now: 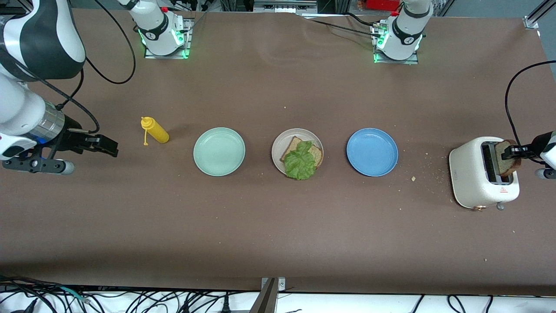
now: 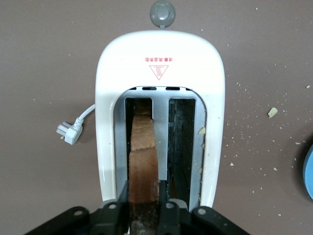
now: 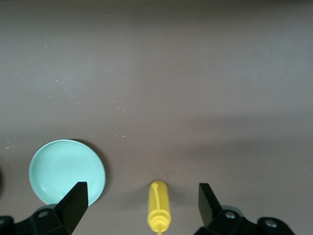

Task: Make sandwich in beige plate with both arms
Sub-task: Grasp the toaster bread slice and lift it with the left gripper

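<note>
The beige plate (image 1: 297,151) sits mid-table between the mint-green and blue plates. On it lies one tan bread slice (image 1: 316,153) with a crinkled green lettuce leaf (image 1: 300,162) on top. My left gripper (image 1: 512,151) is shut on the second bread slice (image 1: 507,157), which stands upright in a slot of the white toaster (image 1: 471,174). In the left wrist view the slice (image 2: 143,161) sits in the slot between my fingers (image 2: 168,208). My right gripper (image 1: 106,146) is open and empty, up in the air over the table beside the yellow bottle (image 1: 155,130).
A mint-green plate (image 1: 219,151) and a blue plate (image 1: 372,151) flank the beige one. The yellow squeeze bottle (image 3: 159,208) stands upright. Crumbs (image 1: 413,178) lie near the toaster. The toaster's plug (image 2: 68,132) lies on the table.
</note>
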{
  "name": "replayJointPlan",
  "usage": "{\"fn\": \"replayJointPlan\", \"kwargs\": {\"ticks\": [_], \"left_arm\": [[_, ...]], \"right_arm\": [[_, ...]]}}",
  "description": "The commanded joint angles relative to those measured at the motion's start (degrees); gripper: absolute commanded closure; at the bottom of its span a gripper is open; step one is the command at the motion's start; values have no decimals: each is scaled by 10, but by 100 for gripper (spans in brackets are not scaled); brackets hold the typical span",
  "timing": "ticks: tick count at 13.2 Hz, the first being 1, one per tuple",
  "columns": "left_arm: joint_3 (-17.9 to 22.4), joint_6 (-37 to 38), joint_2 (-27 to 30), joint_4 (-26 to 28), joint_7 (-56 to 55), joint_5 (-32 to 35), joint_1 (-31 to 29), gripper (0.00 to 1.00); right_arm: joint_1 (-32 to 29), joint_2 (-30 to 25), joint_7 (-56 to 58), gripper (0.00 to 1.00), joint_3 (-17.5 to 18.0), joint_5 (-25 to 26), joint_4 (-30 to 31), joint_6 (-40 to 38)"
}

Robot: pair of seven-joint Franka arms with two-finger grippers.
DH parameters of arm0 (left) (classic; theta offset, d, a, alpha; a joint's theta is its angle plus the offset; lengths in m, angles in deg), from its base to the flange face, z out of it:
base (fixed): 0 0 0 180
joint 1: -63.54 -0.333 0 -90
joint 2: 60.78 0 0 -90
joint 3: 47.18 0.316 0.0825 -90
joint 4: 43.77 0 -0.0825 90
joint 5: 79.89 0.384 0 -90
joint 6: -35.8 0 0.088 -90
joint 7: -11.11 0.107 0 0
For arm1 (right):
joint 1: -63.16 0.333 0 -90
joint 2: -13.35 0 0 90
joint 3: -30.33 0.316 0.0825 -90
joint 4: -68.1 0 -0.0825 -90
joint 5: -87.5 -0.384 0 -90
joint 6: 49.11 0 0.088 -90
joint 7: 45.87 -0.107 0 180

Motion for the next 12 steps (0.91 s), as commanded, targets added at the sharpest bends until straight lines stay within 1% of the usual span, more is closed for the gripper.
{"fn": "replayJointPlan", "kwargs": {"ticks": [1, 2, 4, 6, 8, 9, 10, 11, 12], "left_arm": [[-3, 21, 17, -11, 3, 19, -5, 100], [-4, 38, 22, -20, 3, 20, -5, 100], [-9, 87, 30, -56, 3, 19, -4, 100], [-19, 142, 37, -91, 5, 17, 2, 100], [-66, 204, 38, -132, 3, 11, 2, 100], [-92, 231, 38, -140, 3, 5, 2, 100], [-116, 254, 38, -142, 1, -26, 1, 100], [-122, 274, 37, -141, -3, -80, 2, 100], [-122, 295, 35, -136, -10, -140, 3, 100]], "right_arm": [[-15, -13, 9, 0, 15, 17, 1, -13], [-21, -14, 14, 0, 15, 18, -1, -12], [-23, -28, 40, 0, 14, 16, -3, -16], [-18, -36, 41, 0, 7, 16, -10, -46], [-8, -33, 42, 0, -4, 16, -43, -80], [-3, -29, 42, 0, -10, 16, -58, -95], [6, -29, 42, 1, -20, 16, -69, -107], [16, -31, 42, 1, -34, 15, -73, -123], [18, -36, 42, 1, -38, 15, -73, -131]]}}
